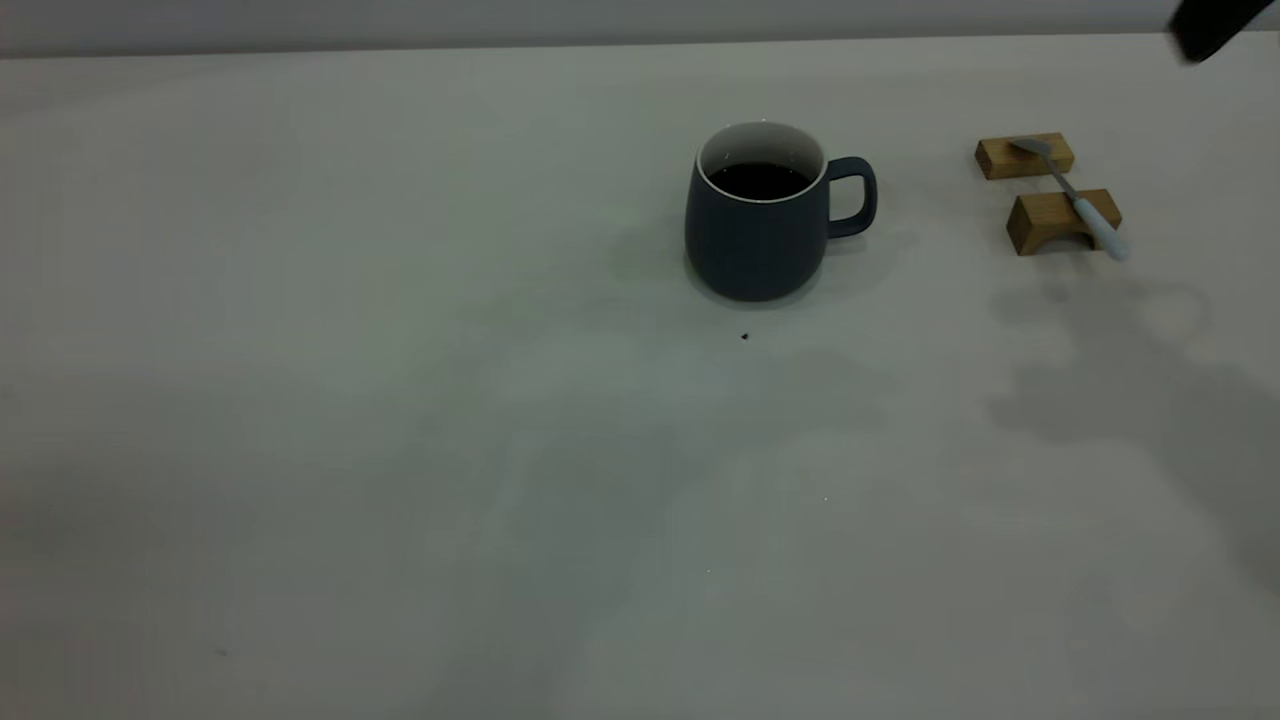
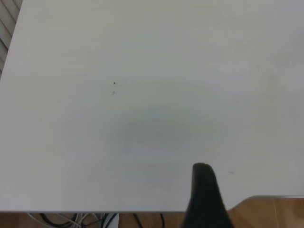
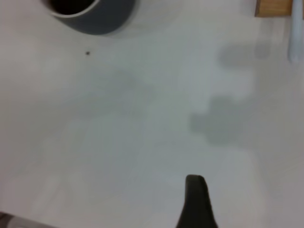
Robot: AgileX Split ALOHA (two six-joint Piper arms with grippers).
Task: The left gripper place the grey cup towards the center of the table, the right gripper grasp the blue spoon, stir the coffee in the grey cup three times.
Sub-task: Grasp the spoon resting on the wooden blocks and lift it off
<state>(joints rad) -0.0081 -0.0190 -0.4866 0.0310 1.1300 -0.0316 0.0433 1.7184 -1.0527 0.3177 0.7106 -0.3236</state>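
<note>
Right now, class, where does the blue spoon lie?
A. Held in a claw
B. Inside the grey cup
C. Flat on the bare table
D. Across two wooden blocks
D: the blue spoon bridges the two wooden blocks beside the grey cup, bowl on the farther block, handle on the nearer, with no claw touching it.

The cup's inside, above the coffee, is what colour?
White, against the dark slate-grey outside of the grey cup; the exterior view shows it best.

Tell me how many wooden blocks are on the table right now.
2. Both sit right of the grey cup in the exterior view: one wooden block farther back, the other nearer the camera. The blue spoon lies across both. None seem hidden.
</note>
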